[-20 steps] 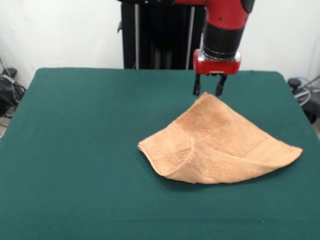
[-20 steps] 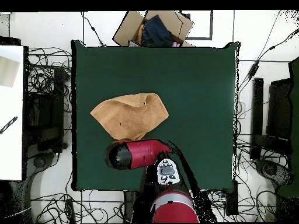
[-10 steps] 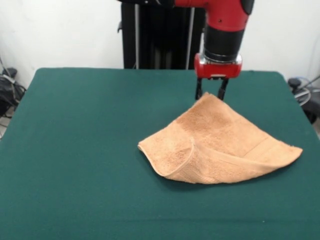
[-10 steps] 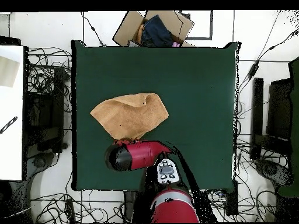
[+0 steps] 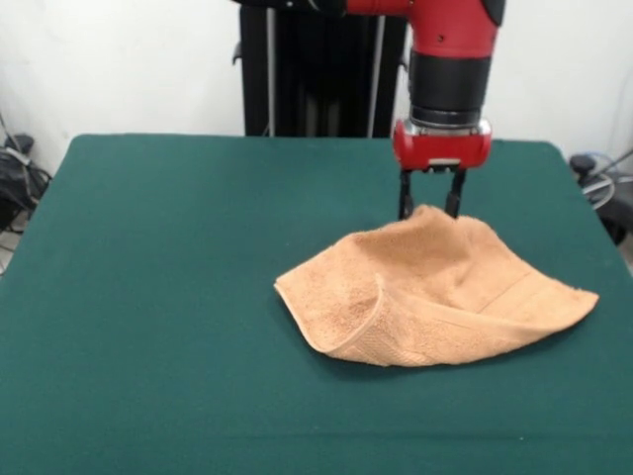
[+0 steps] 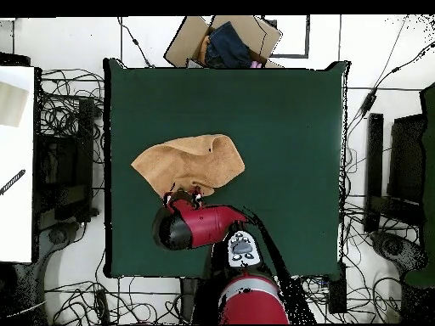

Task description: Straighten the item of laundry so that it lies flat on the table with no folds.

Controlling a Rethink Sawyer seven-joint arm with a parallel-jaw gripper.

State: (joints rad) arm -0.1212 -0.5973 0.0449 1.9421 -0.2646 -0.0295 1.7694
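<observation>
Open at the far corner of the towel (image 5: 435,287), the gripper (image 5: 431,208) hangs from the red and black arm (image 5: 450,69) with its two dark fingers (image 5: 405,206) set either side of a small raised peak of cloth. That peak stands up off the table (image 5: 158,257), and the fabric just below it bulges and creases.

From there the towel spreads toward the camera in a rough triangle. Its right corner lies flat and pointed near the table's right edge, a woven band stripe (image 5: 514,289) running across that part. Its left corner is rounded, and the near edge is folded back on itself, curling up into a thick rolled lip (image 5: 381,297) along the front. So the cloth is doubled over, not spread open.

In the overhead view the towel (image 6: 189,165) sits in the left half of the table (image 6: 280,153), with the arm (image 6: 200,225) reaching to its edge nearest the robot's base. A cardboard box (image 6: 225,41) holding dark items lies beyond the table's opposite side.
</observation>
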